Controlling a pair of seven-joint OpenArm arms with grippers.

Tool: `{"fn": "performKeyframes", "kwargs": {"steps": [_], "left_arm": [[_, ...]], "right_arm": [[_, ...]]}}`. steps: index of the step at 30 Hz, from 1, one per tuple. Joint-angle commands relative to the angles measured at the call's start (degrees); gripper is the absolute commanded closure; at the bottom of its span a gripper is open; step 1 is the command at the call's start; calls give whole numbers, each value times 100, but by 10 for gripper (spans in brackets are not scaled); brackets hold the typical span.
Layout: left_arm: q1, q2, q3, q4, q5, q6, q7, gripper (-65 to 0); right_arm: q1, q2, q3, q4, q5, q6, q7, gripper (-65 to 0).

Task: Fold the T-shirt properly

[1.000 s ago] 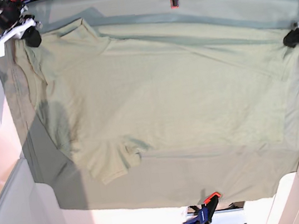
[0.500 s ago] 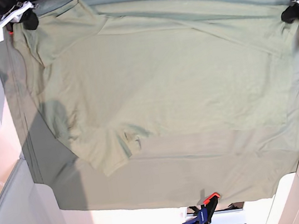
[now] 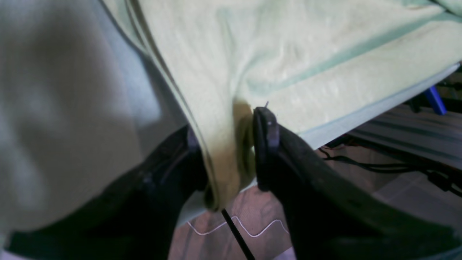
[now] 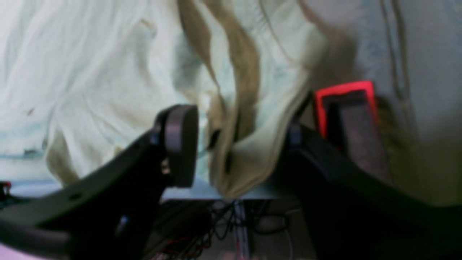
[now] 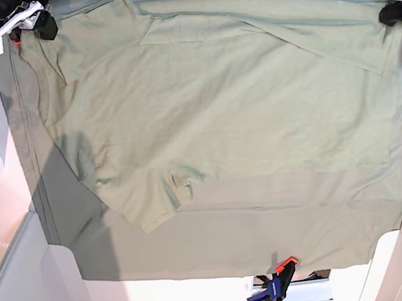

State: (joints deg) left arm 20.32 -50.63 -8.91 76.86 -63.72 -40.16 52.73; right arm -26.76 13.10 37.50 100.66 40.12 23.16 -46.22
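Fingers [image 3: 265, 130] left: parted, T-shirt [image 5: 210, 111] hem between | fingers [image 4: 180, 144] right: parted around bunched fabric | T-shirt: pale green, spread flat

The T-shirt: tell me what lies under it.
Under the T-shirt lies a larger cloth sheet of a greyer colour, showing along the near and left edges and held by an orange clamp. What supports the sheet is covered.

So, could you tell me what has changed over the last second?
Both grippers, left and right, pulled the T-shirt's far edge toward the table's far side, then opened their jaws, letting go. The near sleeve, sheet and clamps stayed put.
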Motion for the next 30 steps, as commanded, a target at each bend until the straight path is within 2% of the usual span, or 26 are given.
{"fn": "performKeyframes", "kwargs": {"steps": [1,6,11,15,19,23,27,30], "left_arm": [[-31,-190,-203,37,-20,16,-48,-232],[-35,-192,-1025,74,-210,16,-295,-232],[-35,-195,-1480,391,-188,16,-619,-232],[-31,-190,-1478,669,-116,16,-623,-232],[-33,-195,-1478,828,-90,16,-625,-232],[-28,-195,-1478,885,205,16,-732,-232],[-24,-197,-1467,885,385,16,-730,-233],[-24,-197,-1469,883,402,16,-732,-299]], "right_arm": [[20,136,236,96,-101,-66,144,-323],[201,184,739,295,-2,-68,153,-323],[866,380,730,306,-26,-66,273,-323],[1646,457,461,254,-278,-68,345,-323],[2376,518,-101,-107,-688,-70,592,-323],[3348,553,-671,-1080,-1241,-114,723,-323],[4468,546,-872,-2741,-1458,-151,879,-323],[5239,546,-876,-3982,-1622,-149,1036,-323]]}}
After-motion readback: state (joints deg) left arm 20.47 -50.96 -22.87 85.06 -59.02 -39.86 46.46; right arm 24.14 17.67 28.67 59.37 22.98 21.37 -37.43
